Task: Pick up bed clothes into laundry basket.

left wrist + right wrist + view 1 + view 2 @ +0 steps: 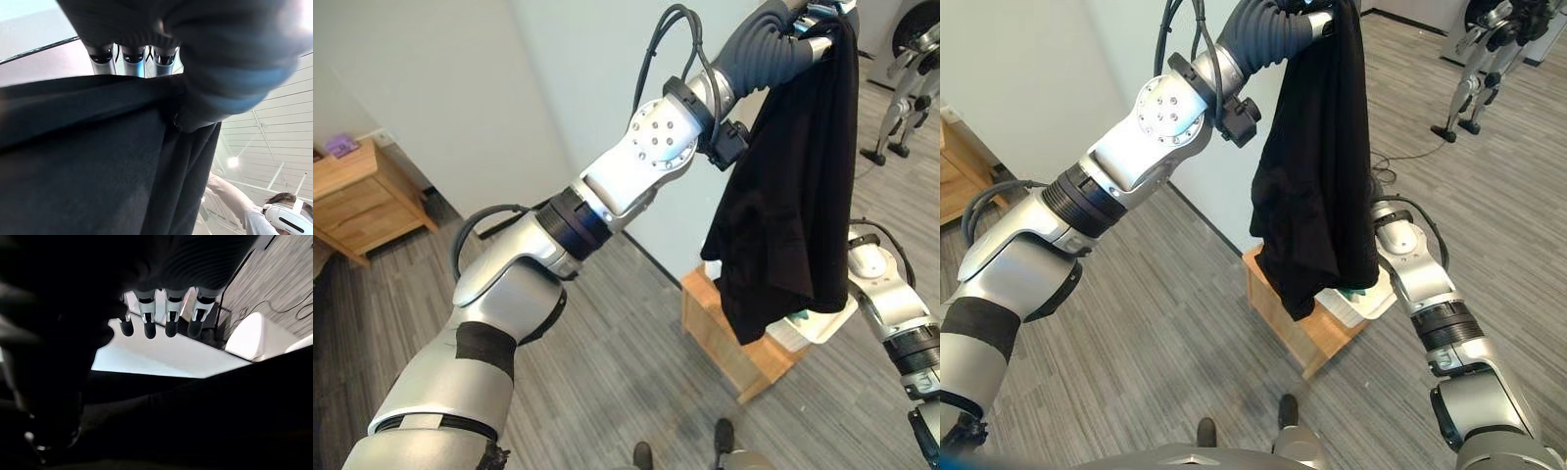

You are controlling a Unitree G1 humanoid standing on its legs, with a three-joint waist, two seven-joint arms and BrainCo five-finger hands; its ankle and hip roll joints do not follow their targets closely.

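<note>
Raised high, our left hand (146, 58) clamps curled fingers over the black cloth (1317, 166), which hangs in soft, limp folds above a white laundry basket (818, 323) on a small wooden stand (1298, 328). Our right hand (161, 313), fingers straight, hovers below, behind the cloth. Grey plank floor (1165, 323) lies open around the stand.

One black garment (1317, 157), one white basket (818, 323), two wooden tables (1302, 328) (357, 201) — one person (274, 215).
</note>
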